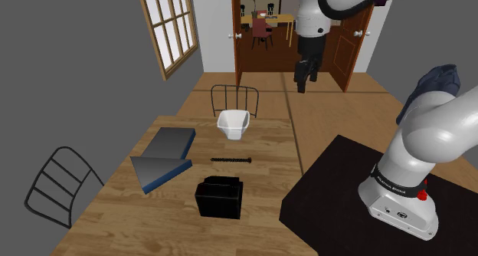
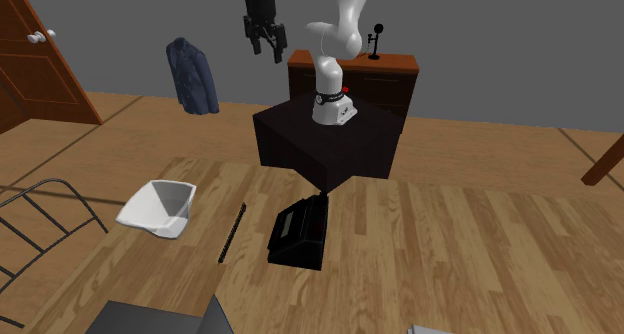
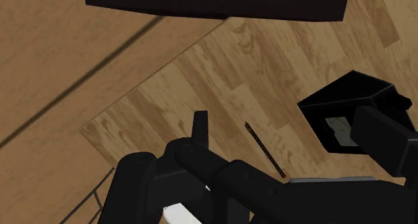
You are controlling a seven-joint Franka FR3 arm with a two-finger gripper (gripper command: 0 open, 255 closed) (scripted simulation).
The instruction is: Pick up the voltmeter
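Voltmeter (image 1: pixel 219 198) — black, boxy, set on the wooden table (image 1: pixel 138 216), near the edge that faces the black stand (image 1: pixel 329 208). A thin black rod (image 1: pixel 231 160) is laid just beyond it. A white bowl (image 1: pixel 233 124) is placed farther off, and a grey folder (image 1: pixel 165 156) to the shoulder view's left. Gripper (image 2: pixel 266 48) — held high, well apart from the voltmeter, fingers parted, nothing grasped.

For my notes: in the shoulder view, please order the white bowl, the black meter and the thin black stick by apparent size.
1. black meter
2. white bowl, unsure: it lies farther from the camera
3. thin black stick
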